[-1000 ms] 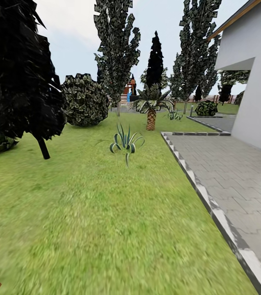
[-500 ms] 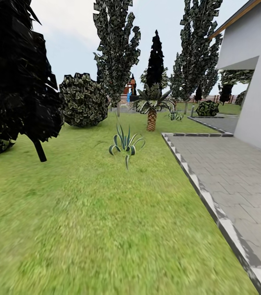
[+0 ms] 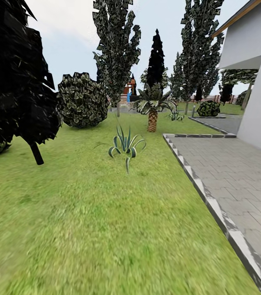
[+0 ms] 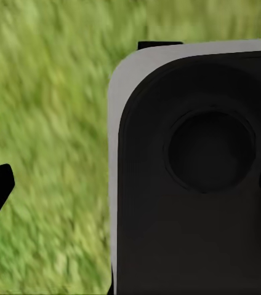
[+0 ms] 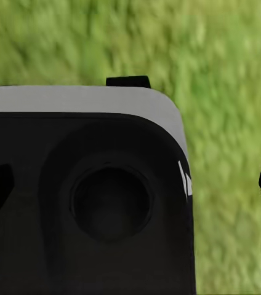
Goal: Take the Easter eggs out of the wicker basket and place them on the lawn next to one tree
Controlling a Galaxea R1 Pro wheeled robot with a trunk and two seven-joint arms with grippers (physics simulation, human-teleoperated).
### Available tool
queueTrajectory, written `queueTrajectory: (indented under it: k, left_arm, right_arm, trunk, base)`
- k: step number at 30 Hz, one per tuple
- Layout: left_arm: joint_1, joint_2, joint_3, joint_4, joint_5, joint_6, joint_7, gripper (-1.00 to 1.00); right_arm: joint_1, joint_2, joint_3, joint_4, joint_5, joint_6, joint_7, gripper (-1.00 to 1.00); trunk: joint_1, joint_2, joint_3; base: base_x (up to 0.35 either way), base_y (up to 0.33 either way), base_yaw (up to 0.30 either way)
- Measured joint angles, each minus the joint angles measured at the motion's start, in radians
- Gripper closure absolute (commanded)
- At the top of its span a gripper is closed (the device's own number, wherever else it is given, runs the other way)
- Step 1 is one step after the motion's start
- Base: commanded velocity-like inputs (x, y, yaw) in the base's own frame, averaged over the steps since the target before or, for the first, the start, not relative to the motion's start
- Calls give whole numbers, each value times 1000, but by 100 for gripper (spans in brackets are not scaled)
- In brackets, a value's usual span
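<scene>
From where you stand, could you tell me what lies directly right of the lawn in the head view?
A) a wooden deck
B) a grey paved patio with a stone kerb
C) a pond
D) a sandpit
B: the grey paved patio borders the lawn, edged by a pale stone kerb.

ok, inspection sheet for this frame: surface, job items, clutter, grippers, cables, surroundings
Surface: mottled green lawn, flat; grey paved path with a pale kerb along its left edge.
Job's things: eggs and basket nothing seen. Candidate trees with thin pale trunks and jagged green crowns stand far ahead and.
Clutter: spiky striped plant on the grass mid-view; round bush; short palm.
Grippers: left gripper and right gripper show dark fingertips at the wrist-view edges, set wide apart, holding nothing, over grass and the robot's base.
Cables: nothing seen.
Surroundings: black tree near left, white house wall at right, overcast sky.
</scene>
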Motion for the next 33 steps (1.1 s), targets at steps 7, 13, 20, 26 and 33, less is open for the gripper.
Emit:
queueTrajectory:
  k: [7,13,20,26,33]
  left_arm:
    - [0,0,0,0,0,0,0,-100]
    - [0,0,0,0,0,1,-1,-100]
    - [0,0,0,0,0,2,-1,-100]
    - [0,0,-1,0,0,2,-1,-100]
    - [0,0,0,0,0,2,-1,-100]
  right_arm:
    - [0,0,0,0,0,0,0,-100]
    - [0,0,0,0,0,0,0,-100]
    - [0,0,0,0,0,0,0,-100]
    - [0,0,0,-1,0,0,0,-100]
    - [0,0,0,-1,0,0,0,-100]
  trunk:
    - [0,0,0]
    - [0,0,0]
    - [0,0,0]
    - [0,0,0]
    - [0,0,0]
  base:
    - [332,79,0]
    - [332,82,0]
    - [332,87,0]
    - [332,89,0]
    - [332,90,0]
